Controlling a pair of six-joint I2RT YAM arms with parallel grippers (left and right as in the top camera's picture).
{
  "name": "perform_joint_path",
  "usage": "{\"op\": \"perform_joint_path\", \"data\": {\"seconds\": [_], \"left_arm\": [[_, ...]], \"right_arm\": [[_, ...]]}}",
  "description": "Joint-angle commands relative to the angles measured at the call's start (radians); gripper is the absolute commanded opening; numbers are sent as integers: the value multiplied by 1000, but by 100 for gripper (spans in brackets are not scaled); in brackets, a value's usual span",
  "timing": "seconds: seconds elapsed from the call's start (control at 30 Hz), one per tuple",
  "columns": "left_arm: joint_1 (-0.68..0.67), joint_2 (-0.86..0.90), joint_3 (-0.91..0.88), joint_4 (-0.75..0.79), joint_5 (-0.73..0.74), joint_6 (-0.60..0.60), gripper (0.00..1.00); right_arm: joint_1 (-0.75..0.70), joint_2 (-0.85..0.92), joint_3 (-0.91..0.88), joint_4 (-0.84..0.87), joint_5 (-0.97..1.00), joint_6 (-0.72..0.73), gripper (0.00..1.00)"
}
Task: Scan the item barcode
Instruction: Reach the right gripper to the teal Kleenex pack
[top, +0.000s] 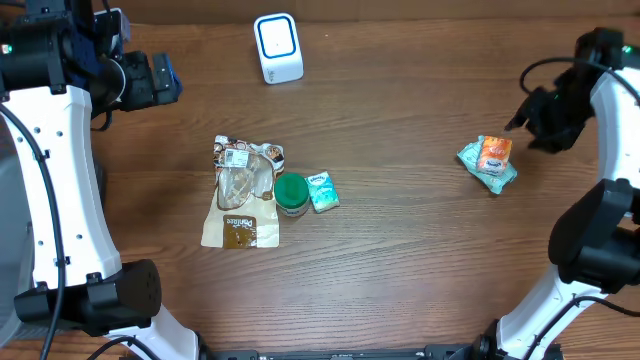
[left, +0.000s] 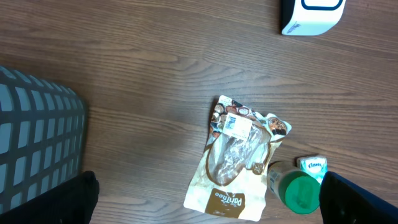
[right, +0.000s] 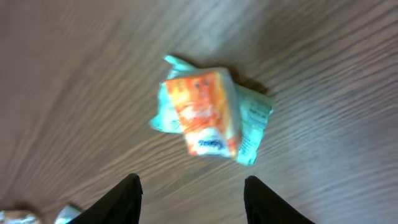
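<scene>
An orange packet (top: 489, 160) lies on top of a teal one on the wooden table at the right. My right gripper (top: 530, 118) hovers just beyond it, apart from it. In the right wrist view the packets sit ahead of the gripper (right: 193, 193), whose jaws are open with only bare table between them. The white barcode scanner (top: 278, 47) with a blue ring stands at the back centre and also shows in the left wrist view (left: 311, 15). My left gripper (top: 150, 80) is raised at the far left, wide open and empty (left: 208, 205).
A brown and white snack pouch (top: 240, 195), a green-lidded bottle (top: 291, 194) and a small tissue pack (top: 322, 190) lie together left of centre. A grey gridded bin (left: 31, 143) stands at the left edge of the left wrist view.
</scene>
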Motion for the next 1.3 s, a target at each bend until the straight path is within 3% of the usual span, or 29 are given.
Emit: {"op": "perform_joint_path", "data": {"seconds": [0.0,0.13,0.57,0.87,1.27], "left_arm": [[0,5,-3,1,3,11,100],[0,5,-3,1,3,11,100],[0,5,-3,1,3,11,99],[0,5,-3,1,3,11,100],[0,5,-3,1,3,11,100]], "right_arm": [[49,-10,77,-30,-6,-15,51],[126,-10,79,-36,-92,-86,52],[441,-8,8,43,-96,-83,55],[634,-8,-190,235,-134,3,55],[765,-8,-447,539,-186,134,43]]}}
